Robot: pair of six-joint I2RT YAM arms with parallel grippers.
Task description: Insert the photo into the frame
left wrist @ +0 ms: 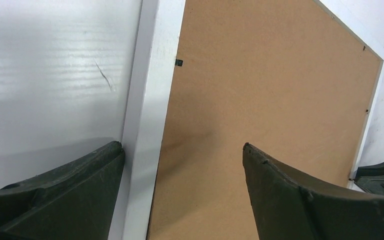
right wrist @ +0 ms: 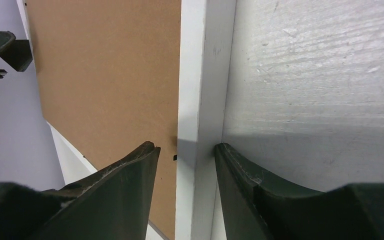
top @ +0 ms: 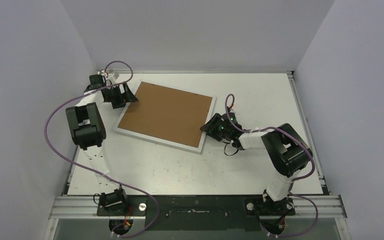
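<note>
The frame (top: 157,141) lies face down in the middle of the table, its brown backing board (top: 166,114) up inside a thin white rim. The photo is hidden. My left gripper (top: 125,95) is at the frame's far left corner. In the left wrist view it (left wrist: 181,145) stands open, wide astride the white rail (left wrist: 150,100), one finger over the table and one over the board (left wrist: 270,90). My right gripper (top: 209,127) is at the frame's right edge. In the right wrist view it (right wrist: 186,145) is open astride the rail (right wrist: 205,75), the outer finger against the rail's side.
The white table (top: 180,170) carries the frame, with pale walls on three sides. A metal rail (top: 305,130) runs along the table's right edge. The arm bases stand on the near rail (top: 195,206). Purple cables loop round the left arm (top: 87,125).
</note>
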